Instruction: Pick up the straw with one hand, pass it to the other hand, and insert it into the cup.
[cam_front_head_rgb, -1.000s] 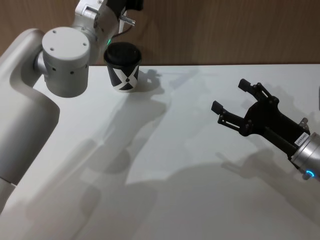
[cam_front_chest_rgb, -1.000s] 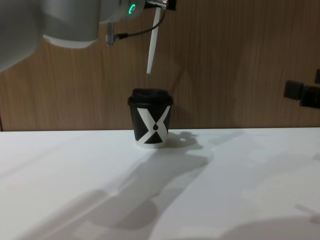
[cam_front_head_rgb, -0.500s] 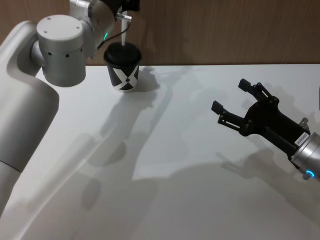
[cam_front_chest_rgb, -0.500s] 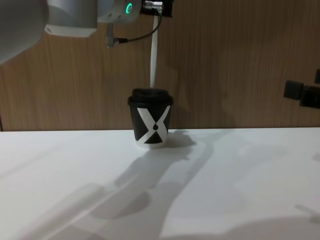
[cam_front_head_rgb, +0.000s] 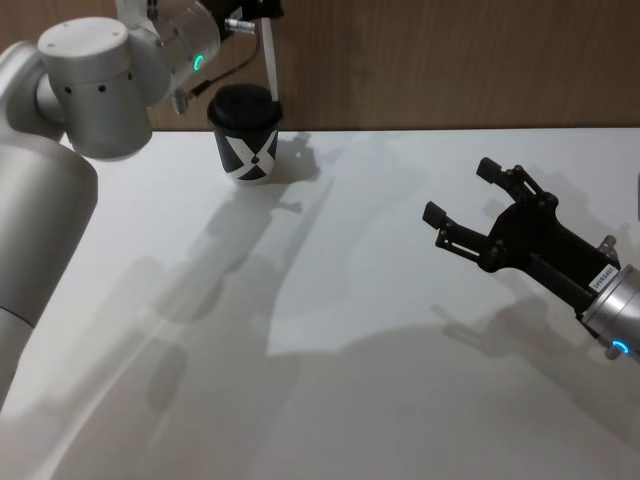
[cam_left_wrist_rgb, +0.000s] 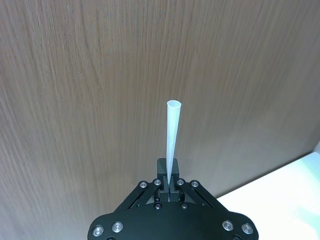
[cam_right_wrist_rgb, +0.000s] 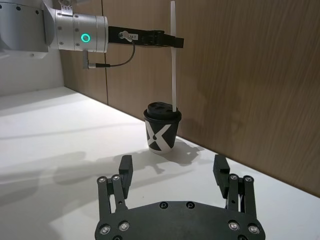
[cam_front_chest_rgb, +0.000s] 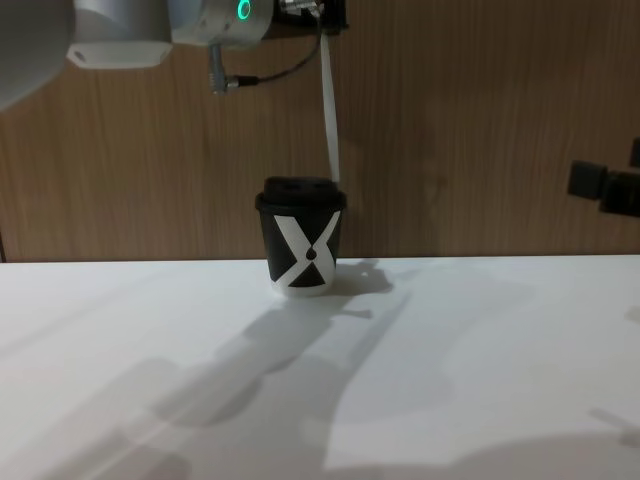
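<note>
Straw (cam_front_chest_rgb: 329, 110) in left pincer (cam_right_wrist_rgb: 173, 41) hangs at cup (cam_front_chest_rgb: 301, 240) on white table (cam_front_chest_rgb: 480, 350) by wood wall (cam_front_chest_rgb: 480, 120); right pincer (cam_front_head_rgb: 460, 190) wide.

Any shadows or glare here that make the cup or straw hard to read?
Head view: soft arm shadows cross the table from the cup toward the near left, no glare. Chest view: the straw, held by the left gripper, stands pale against the wood wall. Right wrist view: the open right gripper shows dark against the table.
</note>
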